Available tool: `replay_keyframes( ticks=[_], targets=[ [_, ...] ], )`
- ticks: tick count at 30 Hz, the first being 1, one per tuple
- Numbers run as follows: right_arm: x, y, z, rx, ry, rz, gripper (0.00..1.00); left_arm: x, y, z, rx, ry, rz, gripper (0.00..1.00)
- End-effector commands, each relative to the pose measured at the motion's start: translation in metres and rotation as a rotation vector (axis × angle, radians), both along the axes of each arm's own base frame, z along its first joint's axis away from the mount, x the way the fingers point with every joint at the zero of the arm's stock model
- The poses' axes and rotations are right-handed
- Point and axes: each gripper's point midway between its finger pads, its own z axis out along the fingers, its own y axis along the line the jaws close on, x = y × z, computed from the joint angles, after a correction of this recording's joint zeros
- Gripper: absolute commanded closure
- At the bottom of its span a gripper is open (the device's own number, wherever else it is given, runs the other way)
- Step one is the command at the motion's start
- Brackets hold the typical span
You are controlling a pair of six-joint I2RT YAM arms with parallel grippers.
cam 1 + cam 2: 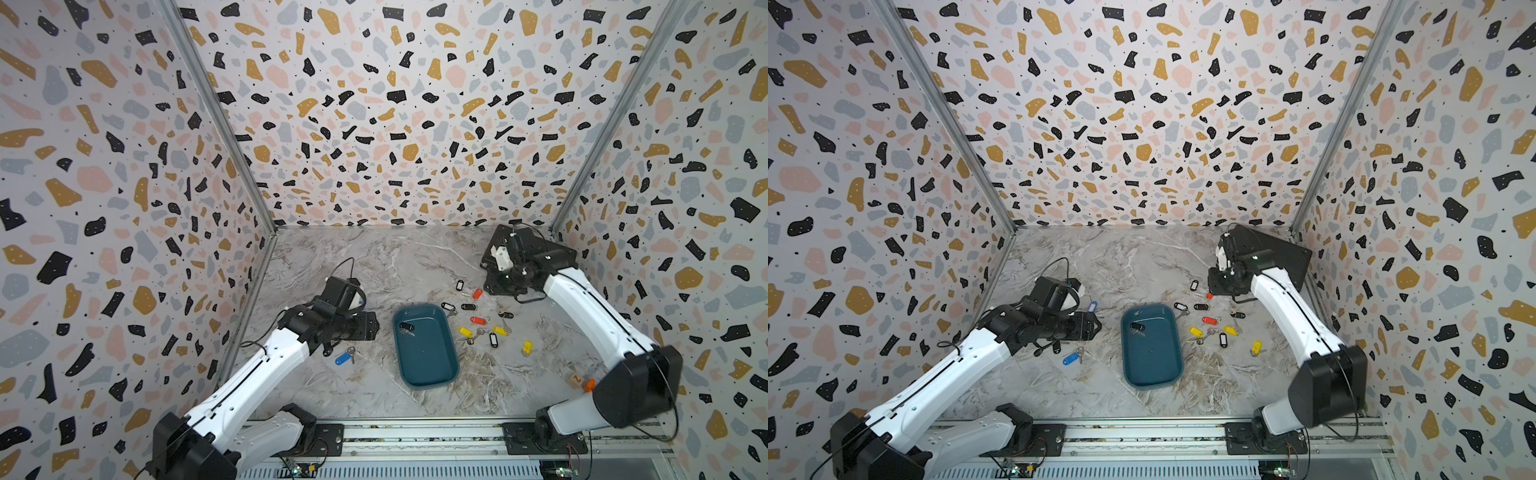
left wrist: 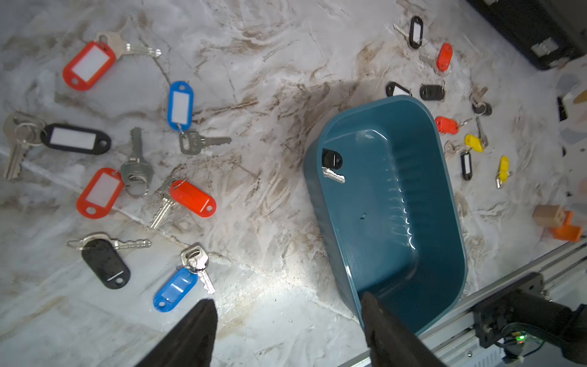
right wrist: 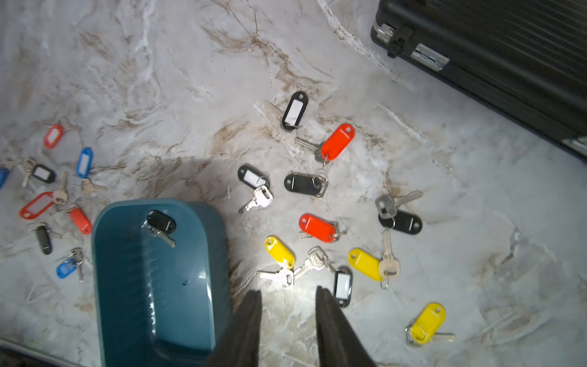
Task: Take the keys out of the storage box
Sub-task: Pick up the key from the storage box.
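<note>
The teal storage box (image 1: 428, 361) (image 1: 1152, 361) lies mid-table in both top views. One of the keys, with a black tag (image 1: 406, 327) (image 3: 161, 222) (image 2: 332, 162), rests inside it near its far end. Several more tagged keys lie on the marble: a cluster right of the box (image 1: 478, 320) (image 3: 317, 227) and another left of it (image 2: 95, 193), including a blue-tagged one (image 1: 343, 358). My left gripper (image 2: 287, 305) hovers open left of the box, nothing between its fingers. My right gripper (image 3: 287, 294) is open and empty, above the right-hand keys.
A black ribbed briefcase (image 3: 508, 63) (image 1: 1279, 253) stands at the back right corner, behind the right wrist. A small wooden block (image 1: 577, 379) and an orange piece (image 1: 589, 384) sit at the front right. A metal rail (image 1: 415, 436) runs along the front edge; patterned walls enclose three sides.
</note>
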Motion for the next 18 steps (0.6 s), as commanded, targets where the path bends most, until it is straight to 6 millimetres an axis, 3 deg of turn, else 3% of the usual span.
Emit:
replay_keyframes(
  ticks=[1,6,11,14,18],
  targets=[
    [-0.024,-0.004,-0.003,0.022,0.015,0.006,0.74,0.008,-0.014,0.013,0.086,-0.038,0.009,0.26],
    [-0.044,-0.006,0.005,0.060,0.002,-0.001,0.91,0.013,-0.065,0.010,0.198,-0.014,-0.023,0.31],
    [-0.049,-0.004,0.012,0.088,-0.014,-0.004,0.89,0.017,-0.109,-0.019,0.295,0.035,0.015,0.39],
    [-0.051,-0.003,0.013,0.099,-0.016,-0.004,0.87,0.024,-0.118,-0.044,0.333,0.070,0.088,0.45],
    [-0.053,-0.002,0.011,0.111,-0.015,-0.001,0.87,0.035,-0.114,-0.066,0.404,0.072,0.177,0.50]
  ],
)
